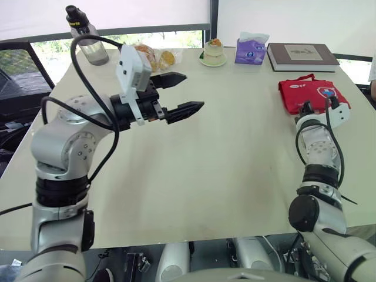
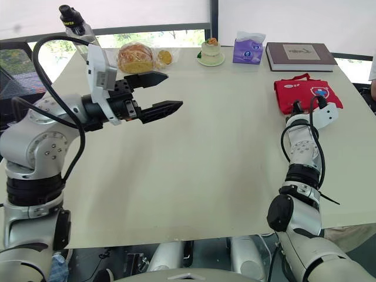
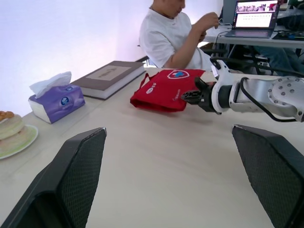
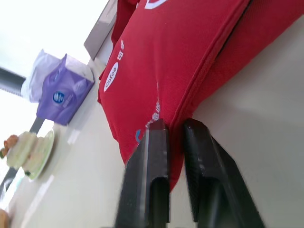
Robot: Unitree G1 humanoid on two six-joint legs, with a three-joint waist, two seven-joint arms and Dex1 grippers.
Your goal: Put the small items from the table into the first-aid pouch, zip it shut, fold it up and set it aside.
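Note:
The red first-aid pouch (image 1: 311, 91) lies folded and flat at the table's far right, with its white logo facing up. My right gripper (image 1: 317, 104) rests at the pouch's near edge. In the right wrist view its two black fingers (image 4: 154, 142) stand almost together, with the pouch's red corner (image 4: 190, 57) pinched between them. Raised above the left-middle of the table, my left gripper (image 1: 194, 90) is wide open and holds nothing. Its wrist view looks across the bare tabletop to the pouch (image 3: 164, 88) and the right gripper (image 3: 187, 96).
Along the far edge stand a bottle (image 1: 88, 38), bagged bread (image 1: 150, 57), a small cake on a plate (image 1: 213, 53), a purple tissue pack (image 1: 251, 50) and a book (image 1: 301, 56). A person (image 3: 173, 33) sits beyond the table's right side.

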